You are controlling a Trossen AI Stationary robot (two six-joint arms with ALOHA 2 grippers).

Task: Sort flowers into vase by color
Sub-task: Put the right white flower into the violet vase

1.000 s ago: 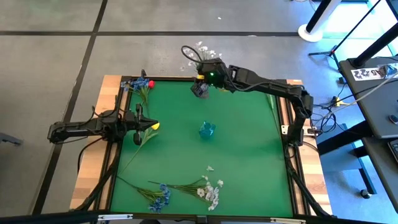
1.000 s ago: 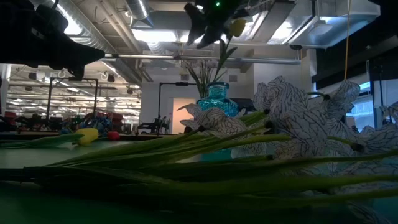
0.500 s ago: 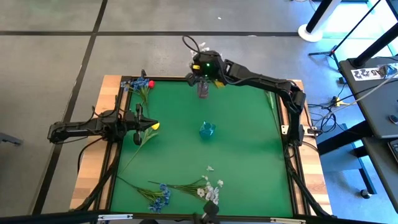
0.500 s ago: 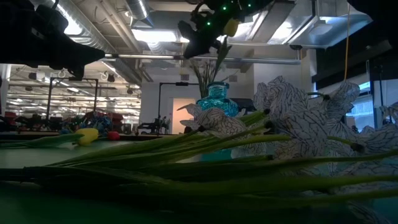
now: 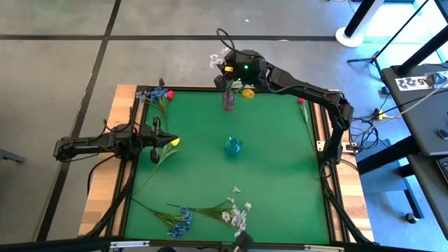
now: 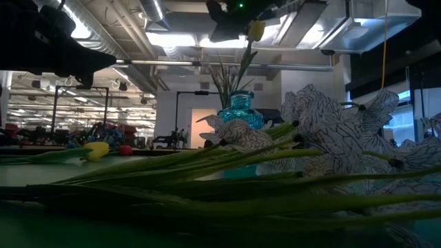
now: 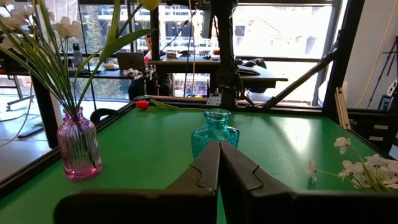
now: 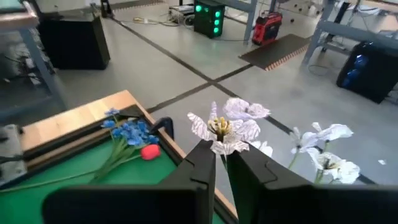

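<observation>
Green mat (image 5: pixel 273 182) from above: right gripper (image 5: pixel 234 75) above pink vase (image 5: pixel 228 100), fingers pinching white flowers (image 5: pixel 218 60); left gripper (image 5: pixel 162 138), fingers pressed together, beside yellow flower (image 5: pixel 173 142). Left wrist view: blue vase (image 7: pixel 215 130) mid-table. Right wrist view: white blossom (image 8: pixel 227 127) at the fingertips

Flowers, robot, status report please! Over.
Left gripper shut, waiting at the table's left side. Right gripper shut above pink vase, white flower at its tips, grip unclear. Loose flowers on the mat; nothing blocking.
</observation>
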